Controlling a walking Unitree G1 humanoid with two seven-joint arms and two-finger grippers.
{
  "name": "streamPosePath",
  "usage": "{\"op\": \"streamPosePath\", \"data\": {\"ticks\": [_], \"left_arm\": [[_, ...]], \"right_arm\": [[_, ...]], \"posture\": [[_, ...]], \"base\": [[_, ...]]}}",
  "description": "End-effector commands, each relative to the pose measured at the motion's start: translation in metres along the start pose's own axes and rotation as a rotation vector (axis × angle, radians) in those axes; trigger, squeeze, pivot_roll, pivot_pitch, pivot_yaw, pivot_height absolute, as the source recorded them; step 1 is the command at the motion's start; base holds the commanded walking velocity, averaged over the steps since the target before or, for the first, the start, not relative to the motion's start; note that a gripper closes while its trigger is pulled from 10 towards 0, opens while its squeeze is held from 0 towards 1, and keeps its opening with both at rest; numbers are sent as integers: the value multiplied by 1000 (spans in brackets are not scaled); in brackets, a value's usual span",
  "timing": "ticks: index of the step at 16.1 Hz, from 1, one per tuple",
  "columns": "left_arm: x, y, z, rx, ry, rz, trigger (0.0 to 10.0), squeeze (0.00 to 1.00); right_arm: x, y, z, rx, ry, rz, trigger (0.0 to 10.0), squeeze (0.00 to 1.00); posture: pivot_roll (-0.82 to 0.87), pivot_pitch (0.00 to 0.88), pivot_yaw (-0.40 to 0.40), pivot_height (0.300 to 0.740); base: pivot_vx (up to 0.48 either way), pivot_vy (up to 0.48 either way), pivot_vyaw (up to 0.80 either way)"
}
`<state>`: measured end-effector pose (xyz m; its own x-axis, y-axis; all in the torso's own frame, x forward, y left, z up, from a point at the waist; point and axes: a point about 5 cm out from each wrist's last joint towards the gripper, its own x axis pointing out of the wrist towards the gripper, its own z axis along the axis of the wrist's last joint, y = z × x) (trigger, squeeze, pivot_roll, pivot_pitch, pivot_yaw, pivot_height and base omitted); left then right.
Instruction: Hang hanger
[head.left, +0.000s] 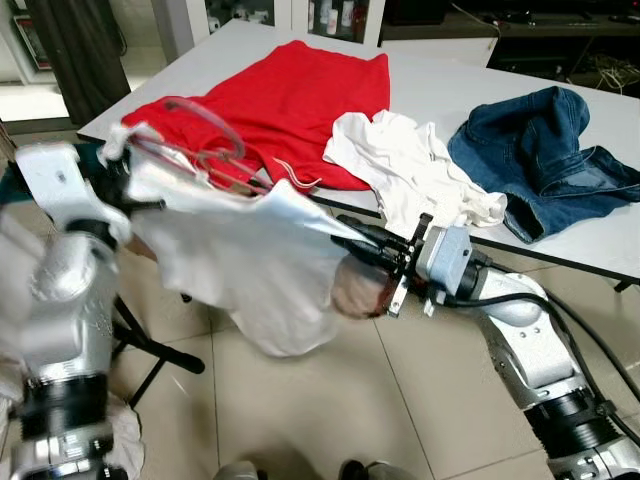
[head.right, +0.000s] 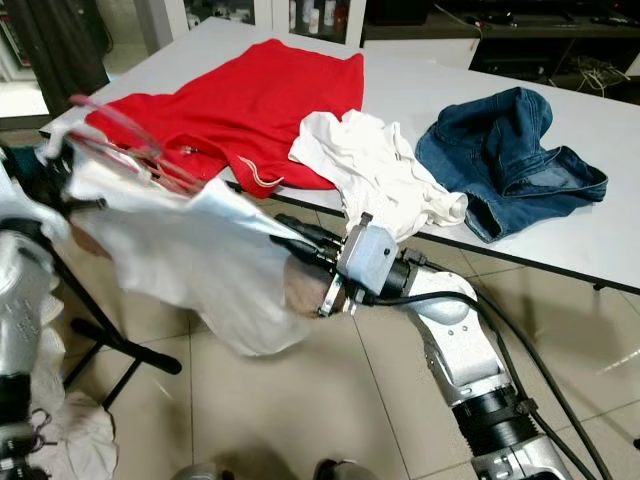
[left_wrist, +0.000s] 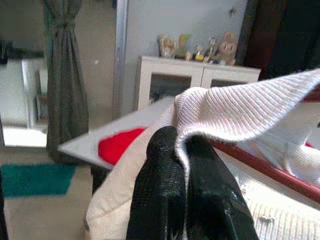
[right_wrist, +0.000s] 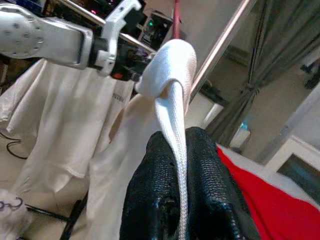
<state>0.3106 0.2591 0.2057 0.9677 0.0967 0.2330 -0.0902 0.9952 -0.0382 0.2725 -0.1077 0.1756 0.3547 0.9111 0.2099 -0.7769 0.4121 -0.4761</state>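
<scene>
**White shirt on red hanger held between both grippers**

A red hanger carries a white shirt, held in the air before the white table, above the tiled floor. The left gripper is pinched closed on ribbed shirt fabric beside the hanger's bar. The right gripper is clamped on the shirt's edge. On the table lie a red garment, a crumpled white garment and blue jeans.

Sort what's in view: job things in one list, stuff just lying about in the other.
Job:
white shirt, stretched between both grippers
red hanger at its top
left gripper, shut on the shirt
right gripper, shut on the shirt

Lying about, on the white table:
red shirt
white cloth
jeans
</scene>
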Motion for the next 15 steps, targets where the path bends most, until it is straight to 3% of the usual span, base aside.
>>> {"op": "streamPosePath", "data": {"ticks": [1,3,7,9,12,14,15], "left_arm": [[2,3,5,19,3,-25,10000,0],[1,7,5,39,19,-57,10000,0],[-1,7,0,16,69,-117,10000,0],[-5,-1,-12,-155,112,-135,10000,0],[-7,6,-35,-303,199,-99,10000,0],[-6,10,-38,-343,212,-89,10000,0],[-5,9,-33,-319,190,-90,10000,0]], "right_arm": [[-1,-14,10,-76,-31,-20,10000,0],[-3,-23,12,-101,-30,-46,10000,0],[1,-21,16,-104,-55,-47,10000,0],[4,-19,17,-95,-77,-65,10000,0],[5,-17,24,-93,-95,-46,10000,0],[6,-16,31,-116,-107,-5,10000,0],[5,-16,29,-119,-96,6,10000,0]], "posture": [[110,10,-6,740],[111,11,-7,740],[118,8,-8,740],[120,7,-10,740],[112,10,-5,740],[105,12,-6,740],[104,12,-7,740]], "base": [[0,0,0],[0,0,0],[0,0,0],[0,0,0],[0,0,0],[0,0,0],[0,0,0]]}}
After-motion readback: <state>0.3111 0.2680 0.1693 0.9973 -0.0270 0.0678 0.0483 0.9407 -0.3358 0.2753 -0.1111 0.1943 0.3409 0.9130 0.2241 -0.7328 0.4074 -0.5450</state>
